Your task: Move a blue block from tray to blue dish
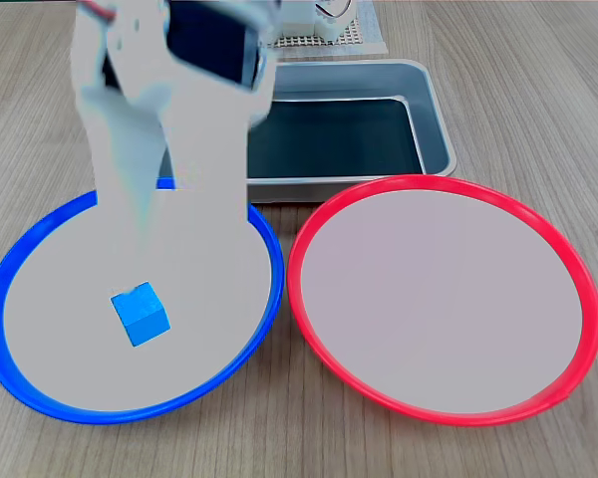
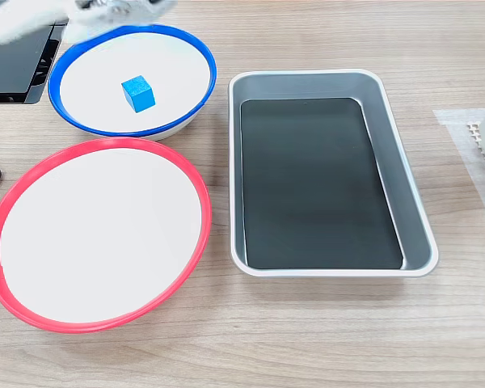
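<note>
The blue block lies loose on the pale centre of the blue dish, close to the dish's middle in a fixed view. In the other fixed view the blue block sits near the centre of the blue dish. My white gripper hangs blurred above the dish's far side, fingers spread and holding nothing, clear of the block. It also shows as a white smear, the gripper, at the dish's top edge. The tray stands behind the dishes with a bare dark bottom; the tray shows at the right.
A red-rimmed dish of the same size lies beside the blue one; the red-rimmed dish is at the lower left. A dark flat device lies at the far left edge. A white mesh mat sits behind the tray.
</note>
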Tool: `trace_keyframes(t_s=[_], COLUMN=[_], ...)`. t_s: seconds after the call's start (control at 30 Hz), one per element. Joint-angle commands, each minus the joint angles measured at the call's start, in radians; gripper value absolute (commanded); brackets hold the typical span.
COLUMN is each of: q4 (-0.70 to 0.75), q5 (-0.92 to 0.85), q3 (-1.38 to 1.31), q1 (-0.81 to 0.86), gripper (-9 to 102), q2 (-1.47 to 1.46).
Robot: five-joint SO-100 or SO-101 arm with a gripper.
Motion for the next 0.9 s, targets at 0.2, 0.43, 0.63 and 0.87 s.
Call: trace_keyframes(t_s=[0.2, 0.43, 0.63, 0.87], q4=[-0.138, -0.121, 0.031, 0.233], q5=[0.908, 1.003, 0.882, 0.842], q3=[0.156, 0.907, 1.378, 1.674], q1=[-0.095, -0.166, -0.152, -0.097], gripper=[0, 0, 0, 0], q2=[0.471, 1.086, 1.489, 1.901])
